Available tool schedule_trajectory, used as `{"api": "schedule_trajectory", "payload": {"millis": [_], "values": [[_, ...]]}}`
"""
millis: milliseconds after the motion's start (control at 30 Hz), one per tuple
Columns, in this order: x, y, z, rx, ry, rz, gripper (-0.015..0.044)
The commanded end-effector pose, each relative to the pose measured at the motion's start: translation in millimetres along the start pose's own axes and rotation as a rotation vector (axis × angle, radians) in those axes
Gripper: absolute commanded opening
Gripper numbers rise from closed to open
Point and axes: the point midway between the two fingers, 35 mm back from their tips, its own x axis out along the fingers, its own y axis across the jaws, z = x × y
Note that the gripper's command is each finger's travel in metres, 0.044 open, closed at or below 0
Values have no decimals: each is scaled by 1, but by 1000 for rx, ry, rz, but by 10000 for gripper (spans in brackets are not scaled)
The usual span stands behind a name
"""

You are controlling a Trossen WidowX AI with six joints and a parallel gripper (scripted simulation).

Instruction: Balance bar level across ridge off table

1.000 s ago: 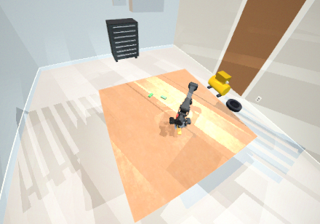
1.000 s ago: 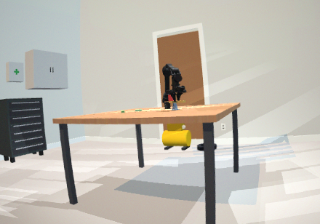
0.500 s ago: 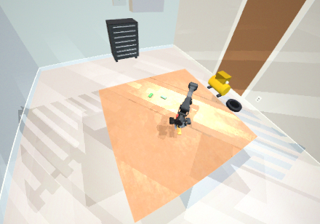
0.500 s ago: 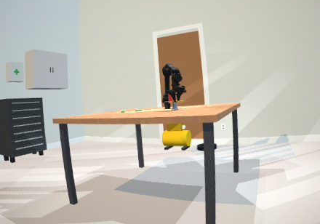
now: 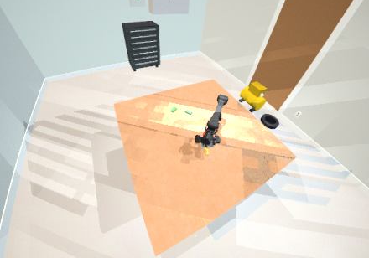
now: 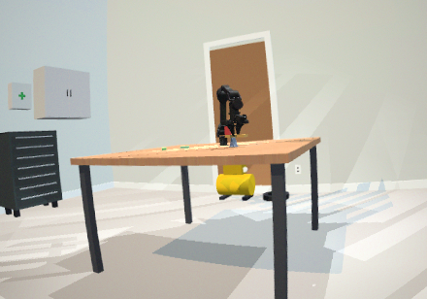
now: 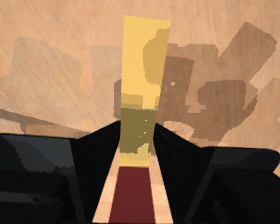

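The yellow bar [image 7: 142, 65] [image 5: 206, 152] runs straight ahead in the wrist view, with a dark red part [image 7: 129, 197] at its near end. My gripper [image 7: 137, 125] [image 5: 206, 141] [image 6: 233, 132] is shut on the bar and holds it low over the wooden table [image 5: 168, 181] [image 6: 194, 156]. A small blue-grey wedge, the ridge [image 6: 234, 142], stands on the table right under the gripper in the exterior view. I cannot tell whether the bar touches the ridge. The ridge is hidden in the wrist view.
Two small green pieces [image 5: 174, 109] [image 5: 188, 112] lie on the table beside the arm. A yellow compressor [image 5: 253, 95] [image 6: 235, 183] and a black tyre [image 5: 270, 121] sit on the floor by the door. A dark drawer cabinet [image 5: 141, 44] stands at the far wall.
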Motion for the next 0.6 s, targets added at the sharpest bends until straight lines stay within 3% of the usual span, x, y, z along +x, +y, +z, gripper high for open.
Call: {"api": "schedule_trajectory", "payload": {"millis": [0,567], "values": [[0,0,0,0,0,0,157],[0,0,0,0,0,0,168]]}}
